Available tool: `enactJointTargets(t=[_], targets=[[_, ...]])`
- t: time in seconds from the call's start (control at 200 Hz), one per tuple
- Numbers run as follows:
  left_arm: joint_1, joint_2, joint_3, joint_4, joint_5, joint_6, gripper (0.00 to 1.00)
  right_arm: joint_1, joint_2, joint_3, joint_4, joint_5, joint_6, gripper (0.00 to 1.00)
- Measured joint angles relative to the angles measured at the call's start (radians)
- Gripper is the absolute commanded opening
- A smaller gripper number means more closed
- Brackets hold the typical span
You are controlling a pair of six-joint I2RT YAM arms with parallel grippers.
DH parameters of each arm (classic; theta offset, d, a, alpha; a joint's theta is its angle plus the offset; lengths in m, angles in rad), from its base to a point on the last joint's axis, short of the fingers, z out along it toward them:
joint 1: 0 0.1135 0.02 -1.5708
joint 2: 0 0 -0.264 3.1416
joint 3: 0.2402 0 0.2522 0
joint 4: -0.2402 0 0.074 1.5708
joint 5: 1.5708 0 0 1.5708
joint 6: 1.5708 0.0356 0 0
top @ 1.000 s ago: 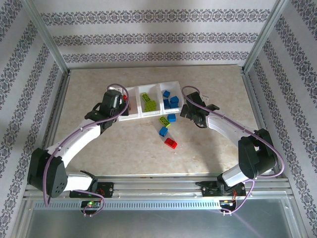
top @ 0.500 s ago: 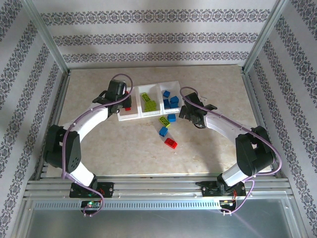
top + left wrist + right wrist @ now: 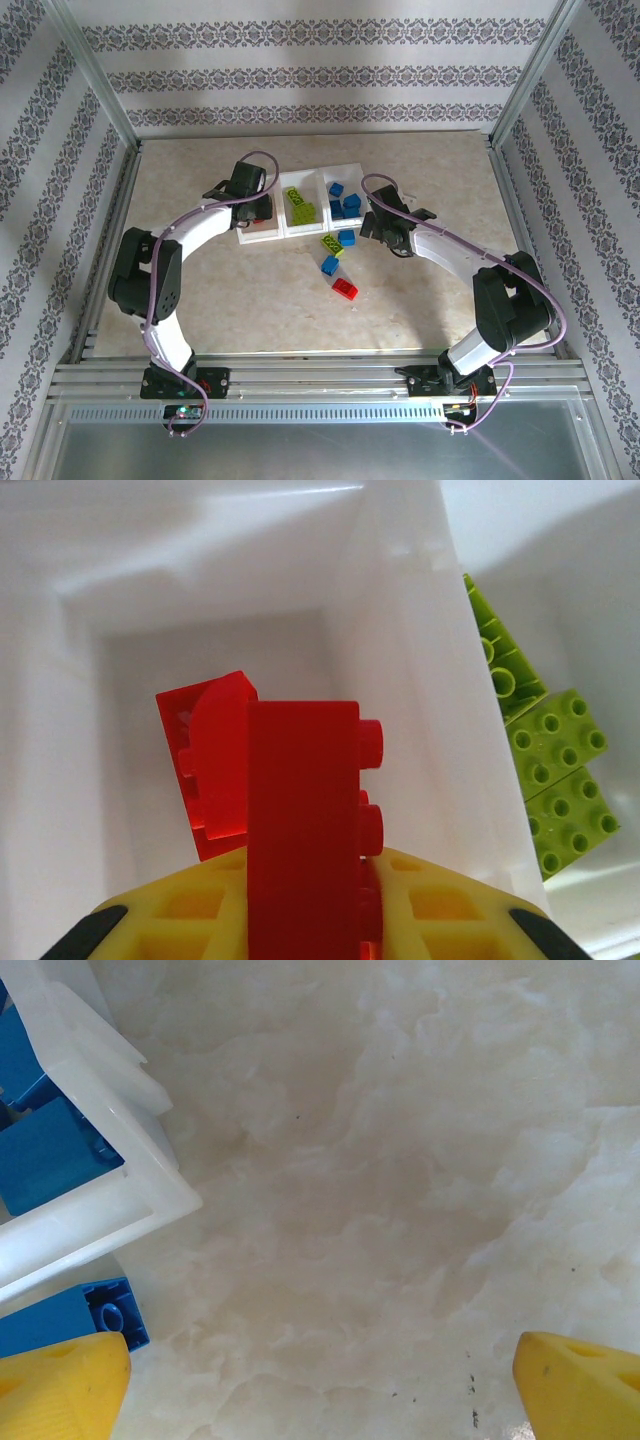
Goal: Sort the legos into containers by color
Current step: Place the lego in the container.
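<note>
My left gripper (image 3: 252,207) hangs over the left compartment of the white containers (image 3: 268,237). In the left wrist view the left gripper (image 3: 305,905) is shut on an upright red lego (image 3: 303,810), studs to the right, above another red lego (image 3: 212,765) lying in that compartment (image 3: 400,620). Lime legos (image 3: 545,755) lie in the middle compartment (image 3: 299,205) and blue ones (image 3: 345,203) in the right. On the table lie a lime lego (image 3: 331,245), two blue legos (image 3: 347,238) (image 3: 329,265) and a red one (image 3: 345,289). My right gripper (image 3: 376,226) (image 3: 320,1390) is open above bare table, beside a blue lego (image 3: 70,1315).
The right front corner of the containers (image 3: 130,1195) is close to the left of my right gripper, with blue legos (image 3: 45,1150) inside it. Metal frame posts and patterned walls enclose the beige table (image 3: 430,180). Free table lies at the right and front.
The left arm has folded back, its elbow swinging right and up, and its gripper has moved further over the left compartment with the red lego. The right arm has barely moved.
</note>
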Motion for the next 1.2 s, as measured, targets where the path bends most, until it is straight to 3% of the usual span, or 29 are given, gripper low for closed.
enactJointTargets(t=[0.8, 1.059, 1.204], targets=[[0.000, 0.089, 0.067, -0.001, 0.010, 0.002, 0.28, 0.000, 0.012, 0.000, 0.000, 0.000, 0.004, 0.98], [0.000, 0.132, 0.112, -0.003, 0.021, 0.014, 0.45, 0.007, 0.019, 0.003, 0.000, -0.005, 0.004, 0.98], [0.000, 0.141, 0.123, -0.011, 0.010, 0.016, 0.46, 0.006, 0.019, 0.009, 0.001, -0.008, 0.004, 0.98]])
